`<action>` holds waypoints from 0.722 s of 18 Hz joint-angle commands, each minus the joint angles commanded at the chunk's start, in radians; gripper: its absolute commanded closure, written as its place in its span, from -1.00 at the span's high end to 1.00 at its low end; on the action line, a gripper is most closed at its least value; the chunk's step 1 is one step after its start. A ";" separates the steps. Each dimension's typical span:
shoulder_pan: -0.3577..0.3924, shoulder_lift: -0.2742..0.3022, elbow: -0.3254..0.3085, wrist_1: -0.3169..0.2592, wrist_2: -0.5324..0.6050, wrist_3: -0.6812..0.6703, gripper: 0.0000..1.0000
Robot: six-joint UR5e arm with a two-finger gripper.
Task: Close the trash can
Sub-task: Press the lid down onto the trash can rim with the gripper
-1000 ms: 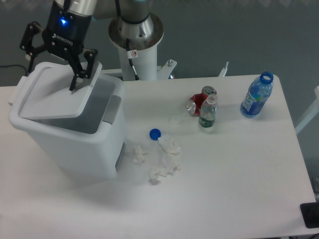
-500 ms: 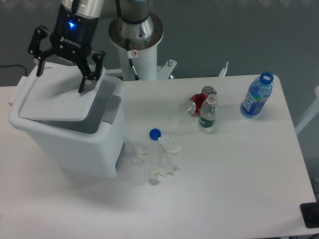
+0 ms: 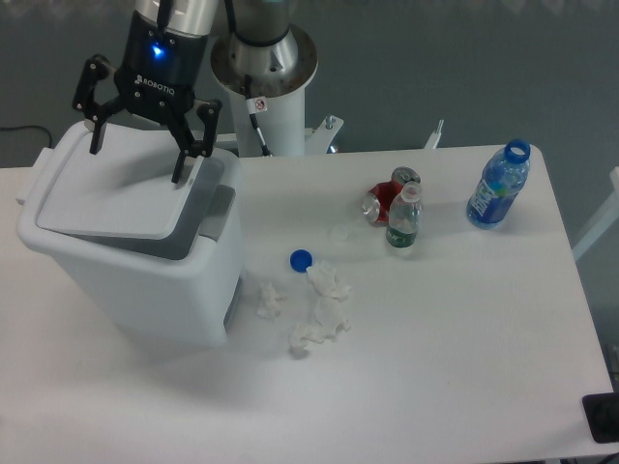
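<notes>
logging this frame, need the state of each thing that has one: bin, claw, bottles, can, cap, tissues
trash can: upright, lid down but gap at its front edge
claw: open, empty, over the lid
blue bottle: upright, capped
small bottle: upright, capped
red can: crushed
blue cap: loose on the table
tissues: crumpled, scattered

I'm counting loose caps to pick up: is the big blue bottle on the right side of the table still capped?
Yes, the blue bottle still has its blue cap on, and a loose blue cap lies apart near the crumpled tissues.
</notes>
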 joint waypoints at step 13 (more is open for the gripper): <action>-0.003 -0.005 -0.015 0.000 0.015 0.002 1.00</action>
